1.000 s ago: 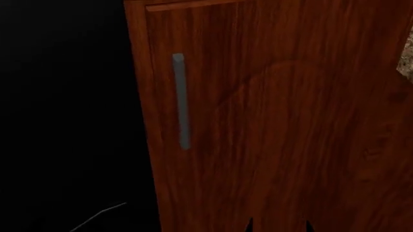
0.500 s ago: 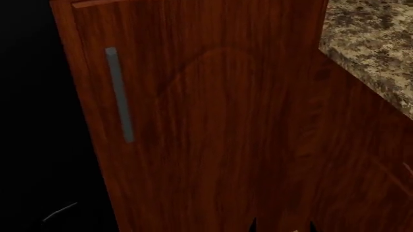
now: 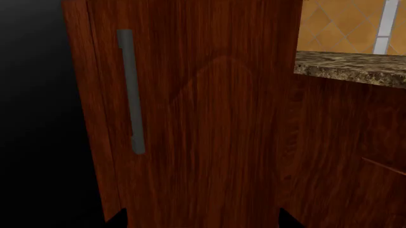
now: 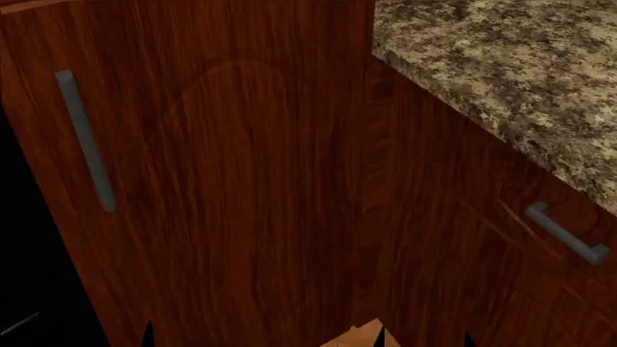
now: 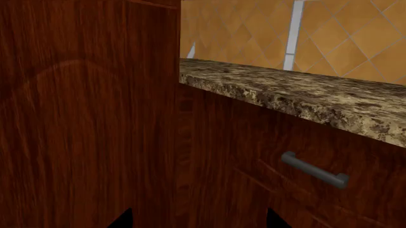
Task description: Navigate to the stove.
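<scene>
The stove shows in none of the views. A tall dark-wood cabinet door (image 4: 222, 181) with a grey vertical bar handle (image 4: 85, 141) fills the head view, very close in front of me. It also shows in the left wrist view (image 3: 203, 118) and the right wrist view (image 5: 82, 123). Only the black fingertips of my left gripper (image 3: 203, 223) show, wide apart with nothing between them. My right gripper (image 5: 199, 223) is the same, open and empty, and its tips show at the bottom of the head view (image 4: 423, 341).
A speckled granite countertop (image 4: 501, 65) runs to the right over a wood drawer front with a grey bar handle (image 4: 567, 233). An orange tiled wall (image 5: 254, 33) stands behind it. A black, featureless surface (image 4: 29, 289) lies left of the cabinet.
The head view has swung to the right. The cabinet door and its handle have slid left in the picture, the black area has shrunk, and the countertop and drawer handle have come into view.
</scene>
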`<state>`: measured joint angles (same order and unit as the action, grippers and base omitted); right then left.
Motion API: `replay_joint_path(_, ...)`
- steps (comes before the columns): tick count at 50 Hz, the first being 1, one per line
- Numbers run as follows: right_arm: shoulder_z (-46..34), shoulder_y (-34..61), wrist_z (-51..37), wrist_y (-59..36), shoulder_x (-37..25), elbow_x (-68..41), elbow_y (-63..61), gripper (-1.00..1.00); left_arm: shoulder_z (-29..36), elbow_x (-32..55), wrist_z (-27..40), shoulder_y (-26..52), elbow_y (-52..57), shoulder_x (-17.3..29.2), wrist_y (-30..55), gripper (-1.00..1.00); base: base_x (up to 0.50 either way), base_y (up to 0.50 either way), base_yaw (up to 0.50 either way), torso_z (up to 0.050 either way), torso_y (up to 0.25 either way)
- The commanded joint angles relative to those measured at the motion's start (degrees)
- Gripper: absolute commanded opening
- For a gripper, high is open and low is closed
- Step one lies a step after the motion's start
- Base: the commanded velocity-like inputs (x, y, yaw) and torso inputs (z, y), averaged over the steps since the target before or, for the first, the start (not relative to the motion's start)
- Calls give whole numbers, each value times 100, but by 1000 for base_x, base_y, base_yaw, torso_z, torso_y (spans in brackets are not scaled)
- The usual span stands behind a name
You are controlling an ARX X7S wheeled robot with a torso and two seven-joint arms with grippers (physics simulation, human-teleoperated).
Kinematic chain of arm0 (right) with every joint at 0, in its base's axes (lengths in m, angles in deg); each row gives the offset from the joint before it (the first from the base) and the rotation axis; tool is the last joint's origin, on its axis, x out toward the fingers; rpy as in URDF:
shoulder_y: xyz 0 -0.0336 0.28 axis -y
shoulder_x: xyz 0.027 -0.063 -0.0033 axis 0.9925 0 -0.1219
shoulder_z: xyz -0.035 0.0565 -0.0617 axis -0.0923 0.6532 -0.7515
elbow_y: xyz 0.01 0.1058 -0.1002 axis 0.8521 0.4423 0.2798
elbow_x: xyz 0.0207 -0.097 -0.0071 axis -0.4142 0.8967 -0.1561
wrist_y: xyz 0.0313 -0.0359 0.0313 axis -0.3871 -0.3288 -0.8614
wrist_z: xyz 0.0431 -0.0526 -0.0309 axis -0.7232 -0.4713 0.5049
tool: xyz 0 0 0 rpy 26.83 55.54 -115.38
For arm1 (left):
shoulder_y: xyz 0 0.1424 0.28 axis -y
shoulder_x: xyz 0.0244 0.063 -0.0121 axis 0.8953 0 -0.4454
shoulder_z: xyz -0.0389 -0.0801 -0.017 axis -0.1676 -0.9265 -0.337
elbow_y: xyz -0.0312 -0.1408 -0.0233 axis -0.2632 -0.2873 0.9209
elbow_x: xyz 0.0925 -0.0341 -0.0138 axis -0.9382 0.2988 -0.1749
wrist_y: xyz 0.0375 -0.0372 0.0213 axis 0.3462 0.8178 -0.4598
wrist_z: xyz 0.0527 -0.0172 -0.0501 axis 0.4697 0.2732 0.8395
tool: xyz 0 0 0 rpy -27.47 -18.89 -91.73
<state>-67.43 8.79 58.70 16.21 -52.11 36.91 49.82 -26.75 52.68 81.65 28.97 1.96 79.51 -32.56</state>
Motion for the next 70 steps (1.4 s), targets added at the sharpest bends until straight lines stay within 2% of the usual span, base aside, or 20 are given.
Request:
replay_joint_path(1,-18,11,-22,31,-19,-35,35,100,27,14,32,12,-17,18,-27,100,-94,63,-500,0,0)
replay_joint_path(70,-140,4,-233,-37,-139,-205,-44,100,214,109,156,93,-53,135,-74,100,-78,82,-500,0,0)
